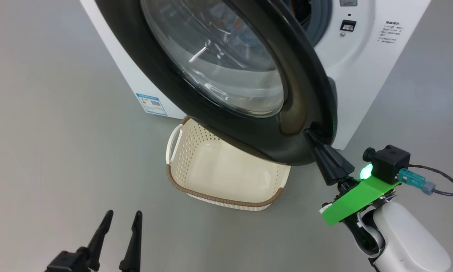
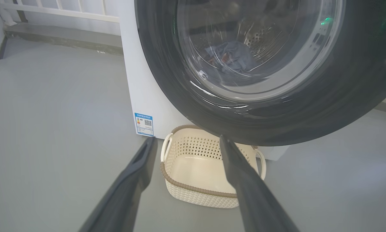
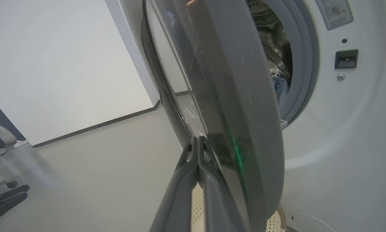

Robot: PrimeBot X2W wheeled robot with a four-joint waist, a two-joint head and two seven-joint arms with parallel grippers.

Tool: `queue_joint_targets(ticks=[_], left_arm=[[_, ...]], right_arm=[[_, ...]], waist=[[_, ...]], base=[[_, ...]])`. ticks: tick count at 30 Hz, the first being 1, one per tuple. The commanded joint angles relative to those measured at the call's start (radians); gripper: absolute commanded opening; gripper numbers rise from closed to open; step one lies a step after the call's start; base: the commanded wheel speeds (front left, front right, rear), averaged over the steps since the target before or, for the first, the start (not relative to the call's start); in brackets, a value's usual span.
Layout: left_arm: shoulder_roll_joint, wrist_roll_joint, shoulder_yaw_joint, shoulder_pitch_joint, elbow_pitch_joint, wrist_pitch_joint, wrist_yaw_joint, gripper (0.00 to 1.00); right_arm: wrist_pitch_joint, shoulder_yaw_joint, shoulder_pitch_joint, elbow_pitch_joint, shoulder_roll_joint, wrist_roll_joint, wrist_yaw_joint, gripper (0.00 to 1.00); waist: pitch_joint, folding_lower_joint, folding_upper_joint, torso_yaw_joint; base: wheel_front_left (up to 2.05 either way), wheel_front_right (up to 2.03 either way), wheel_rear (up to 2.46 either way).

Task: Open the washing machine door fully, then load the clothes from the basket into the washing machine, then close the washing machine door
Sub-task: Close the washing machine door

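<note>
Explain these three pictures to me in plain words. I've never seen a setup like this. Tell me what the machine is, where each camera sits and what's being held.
This is a wheeled robot with two arms, seen through three cameras: one on its head, one on each wrist. The head view looks down at a white washing machine whose big black door is partly open. The right gripper, its two dark fingers shut together, touches the door's edge; whether it is pushing cannot be told. The right wrist view looks along those fingers at the door edge. The left gripper is open, holds nothing, and hangs above the grey floor. Its wrist view shows the empty cream basket under the door, and clothes already in the drum, seen through the glass.
</note>
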Motion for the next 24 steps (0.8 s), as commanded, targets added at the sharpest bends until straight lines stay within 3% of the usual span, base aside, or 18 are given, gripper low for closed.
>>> queue_joint_targets(ticks=[1,9,13,24], left_arm=[[0.006,-0.008,0.029,-0.040,-0.024,-0.011,-0.002,1.00],[0.006,-0.017,0.017,-0.063,-0.035,-0.011,-0.002,1.00],[0.005,-0.039,-0.014,-0.109,-0.055,-0.011,0.004,1.00],[0.005,-0.065,-0.052,-0.151,-0.069,-0.011,0.021,1.00]], right_arm=[[-0.005,0.004,-0.019,-0.018,0.000,-0.001,0.006,0.00],[-0.005,-0.104,-0.068,-0.003,-0.016,-0.004,0.006,0.00],[-0.005,-0.244,-0.196,0.052,-0.048,0.002,0.006,0.00],[-0.005,-0.342,-0.310,0.079,-0.056,-0.001,0.006,0.00]], waist=[[0.007,-0.0001,0.0000,0.008],[0.047,-0.0001,0.0000,0.025],[0.112,-0.0001,0.0000,0.060],[0.178,-0.0001,0.0000,0.095]], base=[[0.00,0.00,0.00],[0.00,0.00,0.00],[0.00,0.00,0.00],[0.00,0.00,0.00]])
